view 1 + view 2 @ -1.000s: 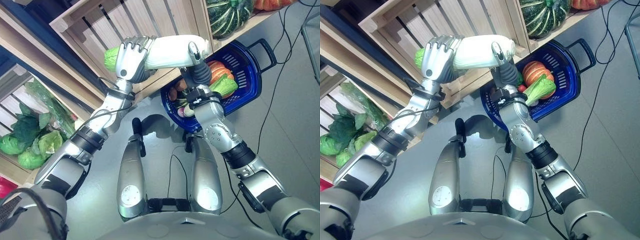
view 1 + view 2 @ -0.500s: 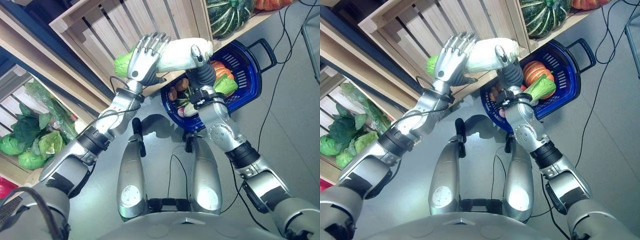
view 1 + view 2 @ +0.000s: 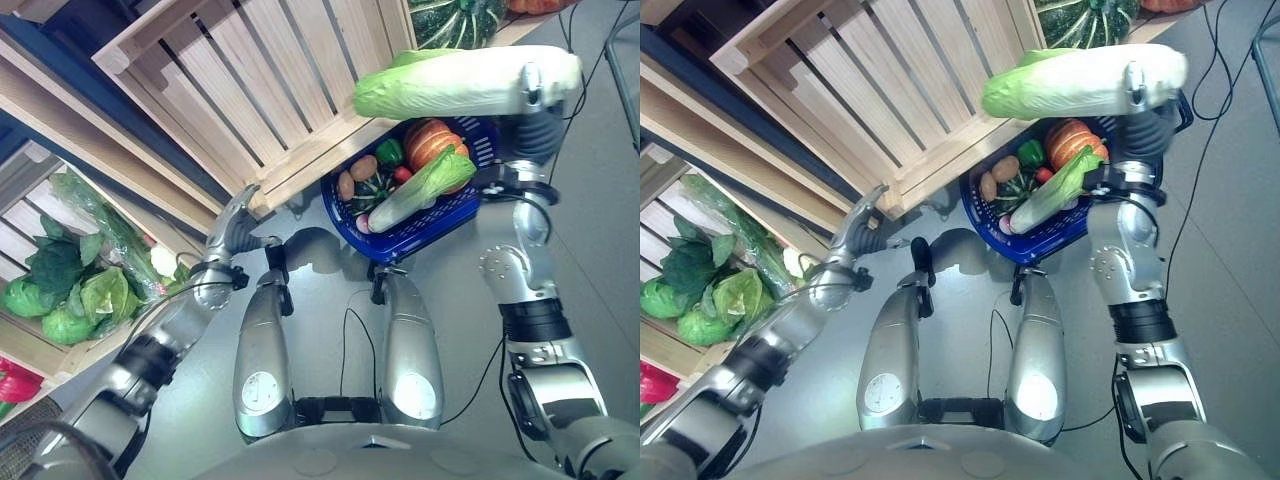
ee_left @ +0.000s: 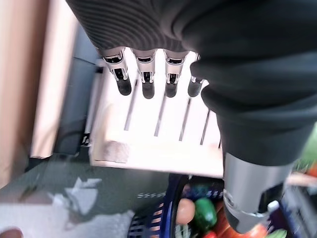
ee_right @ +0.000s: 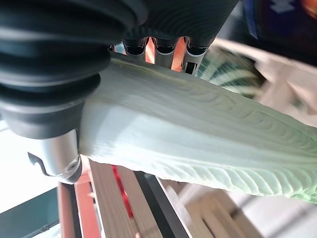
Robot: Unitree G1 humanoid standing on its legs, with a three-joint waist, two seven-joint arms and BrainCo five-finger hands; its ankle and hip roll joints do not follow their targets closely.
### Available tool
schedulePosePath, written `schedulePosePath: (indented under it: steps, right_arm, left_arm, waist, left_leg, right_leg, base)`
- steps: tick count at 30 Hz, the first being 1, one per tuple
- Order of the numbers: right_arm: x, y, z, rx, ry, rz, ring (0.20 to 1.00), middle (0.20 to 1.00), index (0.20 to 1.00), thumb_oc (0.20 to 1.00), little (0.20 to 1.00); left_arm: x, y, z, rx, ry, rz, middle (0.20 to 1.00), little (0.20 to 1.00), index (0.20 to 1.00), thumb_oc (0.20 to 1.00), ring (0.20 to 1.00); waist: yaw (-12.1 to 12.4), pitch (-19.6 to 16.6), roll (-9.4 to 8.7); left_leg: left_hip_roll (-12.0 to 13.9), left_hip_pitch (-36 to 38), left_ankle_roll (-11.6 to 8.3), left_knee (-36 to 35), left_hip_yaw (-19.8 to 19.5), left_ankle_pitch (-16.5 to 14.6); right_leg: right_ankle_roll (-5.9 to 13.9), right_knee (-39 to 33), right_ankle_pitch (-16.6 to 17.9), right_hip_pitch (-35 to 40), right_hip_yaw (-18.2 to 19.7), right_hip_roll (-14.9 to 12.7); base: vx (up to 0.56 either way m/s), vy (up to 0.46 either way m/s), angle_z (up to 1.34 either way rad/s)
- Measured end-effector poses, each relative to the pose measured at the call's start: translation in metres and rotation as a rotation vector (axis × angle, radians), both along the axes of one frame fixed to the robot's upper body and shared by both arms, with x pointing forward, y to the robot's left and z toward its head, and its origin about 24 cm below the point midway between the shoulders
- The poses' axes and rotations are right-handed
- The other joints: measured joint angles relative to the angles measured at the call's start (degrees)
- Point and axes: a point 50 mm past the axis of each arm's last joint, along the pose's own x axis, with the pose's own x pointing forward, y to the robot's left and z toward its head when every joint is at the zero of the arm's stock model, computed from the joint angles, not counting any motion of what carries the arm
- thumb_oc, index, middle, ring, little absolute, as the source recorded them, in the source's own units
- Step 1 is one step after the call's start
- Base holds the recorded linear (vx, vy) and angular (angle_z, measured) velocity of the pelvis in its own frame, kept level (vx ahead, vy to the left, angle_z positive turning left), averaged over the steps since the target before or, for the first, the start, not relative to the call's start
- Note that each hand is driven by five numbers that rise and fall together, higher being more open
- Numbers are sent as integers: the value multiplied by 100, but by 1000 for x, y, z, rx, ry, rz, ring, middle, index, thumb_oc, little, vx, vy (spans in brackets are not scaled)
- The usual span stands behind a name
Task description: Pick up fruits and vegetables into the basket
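Left eye view: our right hand is clamped on the white stalk end of the napa cabbage above the blue basket, likely bulky w/ soft leaves so grip the firm base; left hand relaxed, empty

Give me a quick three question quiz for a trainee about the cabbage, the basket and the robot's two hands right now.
1. True or false: the napa cabbage already lies inside the blue basket.
2. Which hand grips the cabbage? A) left hand B) right hand
3. Fill in: the left hand's fingers are ____ and hold nothing.

Key: 1 false, it is held above the basket. 2 B. 3 straight.
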Motion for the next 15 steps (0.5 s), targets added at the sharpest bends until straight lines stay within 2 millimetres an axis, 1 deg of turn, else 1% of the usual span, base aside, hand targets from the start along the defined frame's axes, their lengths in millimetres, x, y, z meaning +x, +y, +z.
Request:
schedulePosePath:
  steps: [2,3,6,8,12,15]
  right_arm:
    - [-8,-9,-2,-15,-7,-51,200,200,200,200,200]
    - [-14,-16,-4,-18,-13,-81,200,200,200,200,200]
    - [-25,-27,-7,-7,-36,-145,200,200,200,200,200]
    - [-29,-32,-11,-4,-33,-180,200,200,200,200,200]
    - [-40,-45,-16,-50,-4,-259,200,200,200,200,200]
    - [-40,-48,-18,-65,21,-284,200,200,200,200,200]
  left_arm:
    - [-7,4,5,-68,-21,-23,1000,1000,1000,1000,1000]
    - [-10,3,12,-110,-53,-48,1000,1000,1000,1000,1000]
    - [-16,0,21,-163,-110,-97,1000,1000,1000,1000,1000]
    - [-20,2,18,-177,-102,-96,1000,1000,1000,1000,1000]
    - [-21,2,17,-189,-96,-97,1000,1000,1000,1000,1000]
    - [-21,3,16,-205,-91,-89,1000,1000,1000,1000,1000]
  waist:
    - [5,6,14]
    - [4,17,45]
    - [2,26,112]
    - [-58,27,154]
    - [-83,31,227]
    - [-103,34,260]
  left_leg:
    - [0,-3,8,-21,20,-2]
    - [-2,-3,19,-51,39,-1]
    - [-3,-19,33,-122,160,22]
    - [-6,-24,10,-164,212,36]
    - [3,-85,-4,-201,268,43]
    - [1,-220,-4,-188,285,44]
  right_leg:
    - [5,-33,-5,-18,12,1]
    - [10,-53,-8,-27,21,0]
    - [32,-59,-12,-124,84,-3]
    - [23,-60,-4,-175,115,-2]
    - [20,-10,-5,-307,114,-3]
    - [19,31,-5,-462,123,-11]
  base:
    - [-16,31,-2]
    - [0,0,0]
    - [-10,12,-6]
    - [-18,4,-12]
    - [-15,-7,-5]
    - [-24,-41,-4]
